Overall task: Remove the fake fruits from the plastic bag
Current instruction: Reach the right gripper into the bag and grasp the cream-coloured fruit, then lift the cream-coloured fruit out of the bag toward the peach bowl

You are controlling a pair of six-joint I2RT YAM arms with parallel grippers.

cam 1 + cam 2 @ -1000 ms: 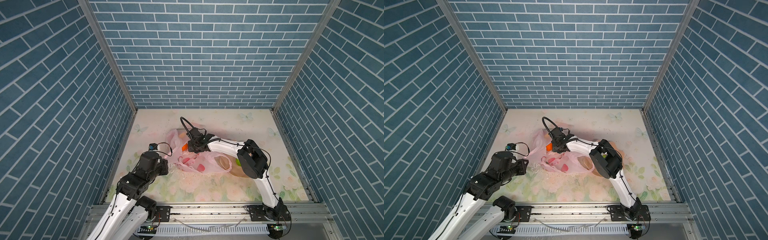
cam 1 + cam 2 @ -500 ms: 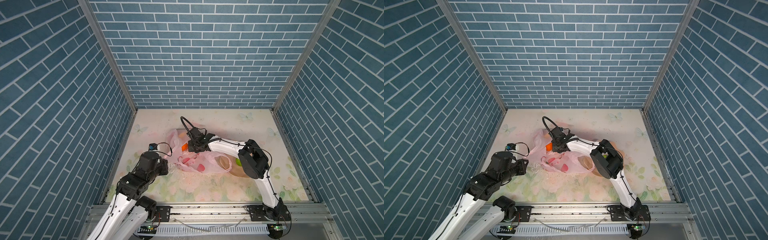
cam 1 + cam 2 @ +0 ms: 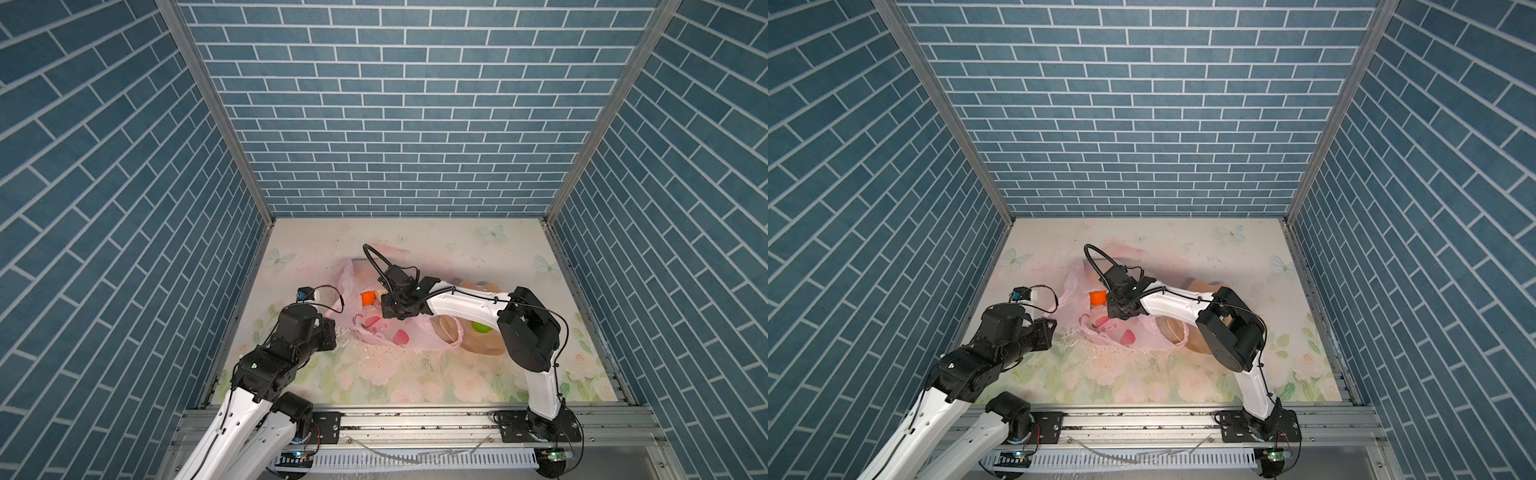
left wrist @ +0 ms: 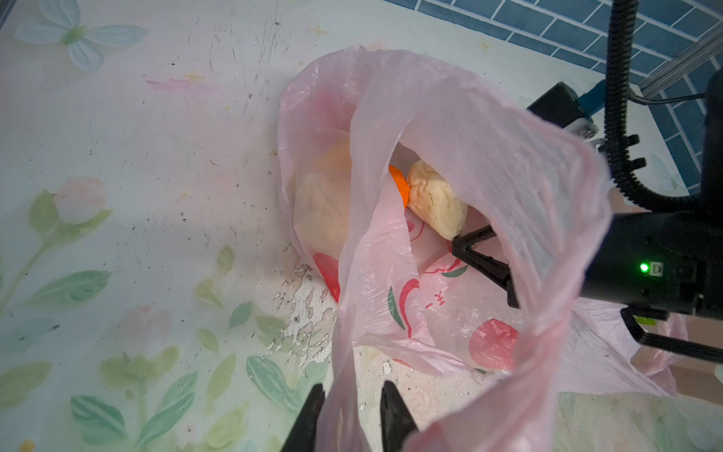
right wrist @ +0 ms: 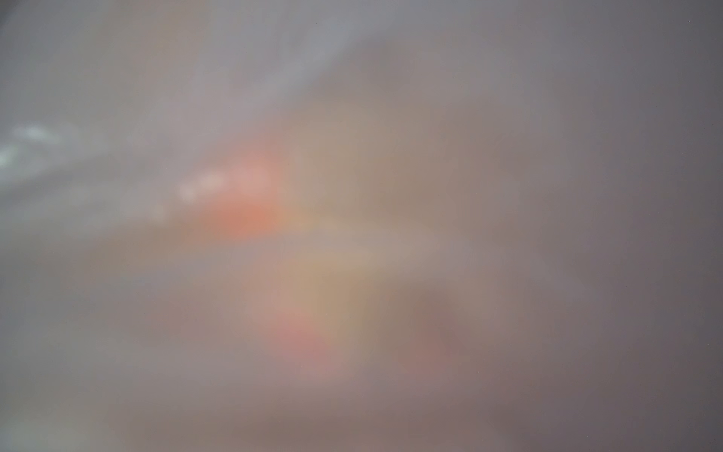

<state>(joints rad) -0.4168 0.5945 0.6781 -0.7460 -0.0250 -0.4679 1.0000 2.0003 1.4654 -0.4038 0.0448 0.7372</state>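
Now the left claw pinches the rim of the plastic bag, holding its mouth open on the counter so the right claw can reach inside. That claw is clenched, tips against a cream-white lump beside an orange, both bagged; whether it grips anything is unclear.

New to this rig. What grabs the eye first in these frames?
The pale pink plastic bag in the middle of the scene stands out first, its edge pinched and lifted by the left gripper so the mouth gapes. Inside that mouth the right gripper sits shut, its tips right by a cream-white lump next to an orange fruit. The right wrist view is only a pinkish-grey blur.
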